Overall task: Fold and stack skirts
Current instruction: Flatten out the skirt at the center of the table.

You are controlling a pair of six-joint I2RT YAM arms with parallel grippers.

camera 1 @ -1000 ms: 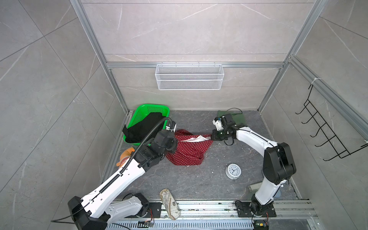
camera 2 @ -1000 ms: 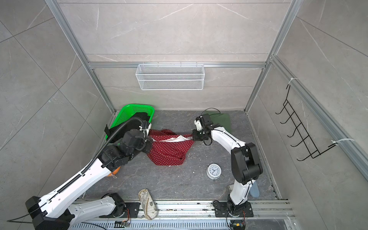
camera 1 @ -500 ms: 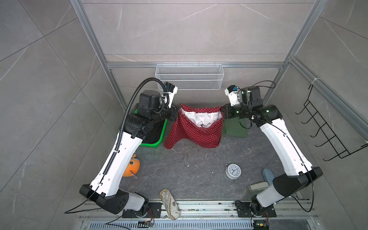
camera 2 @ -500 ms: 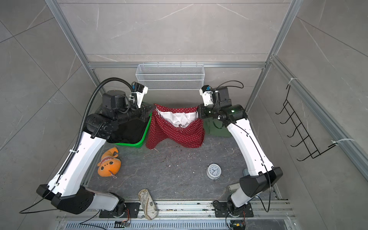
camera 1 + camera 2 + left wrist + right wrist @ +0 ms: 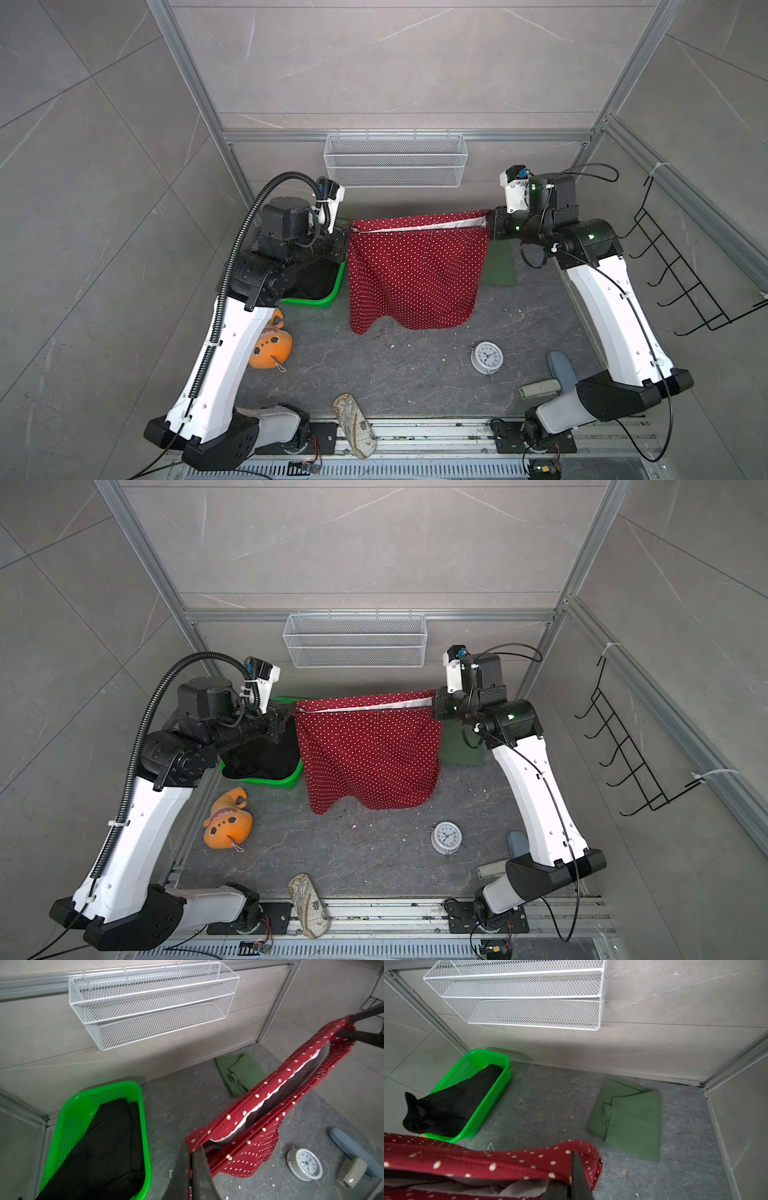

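Looks like a robotics lab cell dressed as a tiled washroom corner. Given away by grey marble-look panels [image 5: 374, 62] slotted into bare aluminium posts [image 5: 189, 83] either side of the white wire basket [image 5: 395, 166]; by a black hook rack [image 5: 681, 270] cable-tied to a rail right of that basket; by a metal track [image 5: 436, 434] along the edge opposite the basket, with a left arm [image 5: 224, 353] and a right arm [image 5: 611, 307] bolted on amid loose wiring

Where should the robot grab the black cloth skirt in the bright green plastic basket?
Probably the bunched end of the black cloth skirt, from above: it spills over the rim of the green plastic basket, clear of the walls, while the rest lies flat inside.
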